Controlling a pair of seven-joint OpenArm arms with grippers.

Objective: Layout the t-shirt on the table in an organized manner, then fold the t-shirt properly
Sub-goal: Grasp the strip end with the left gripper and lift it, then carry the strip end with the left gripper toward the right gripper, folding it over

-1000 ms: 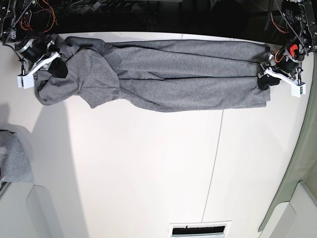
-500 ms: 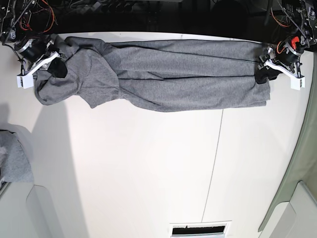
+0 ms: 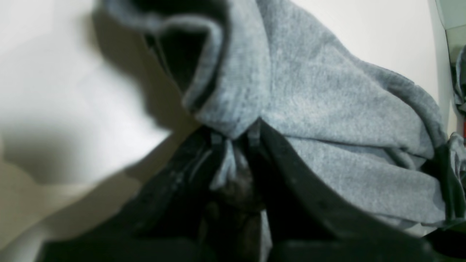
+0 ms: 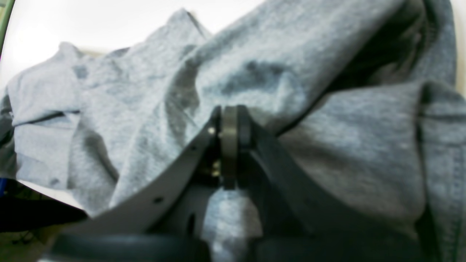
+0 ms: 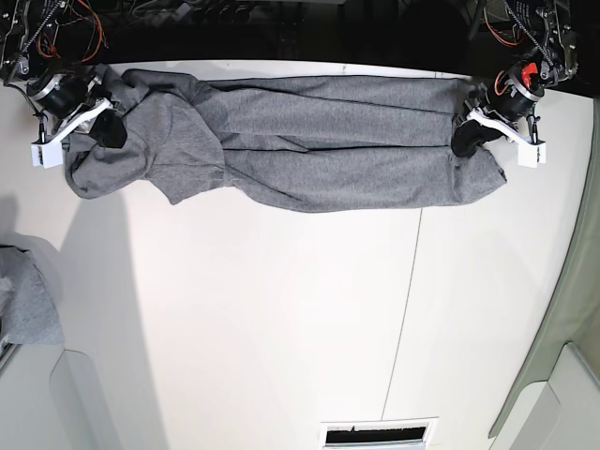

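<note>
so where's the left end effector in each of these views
base: the left end effector is at the upper right, shut on the t-shirt at its right end.
left wrist: bottom centre, dark fingers pinching a tuck of grey cloth.
right wrist: not in it; the end effector there is the right one.
shared landmark: the grey t-shirt, in all three views.

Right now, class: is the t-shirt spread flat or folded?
Folded lengthwise: the t-shirt lies in overlapping layers as a long narrow band across the table, one end bunched.
</note>
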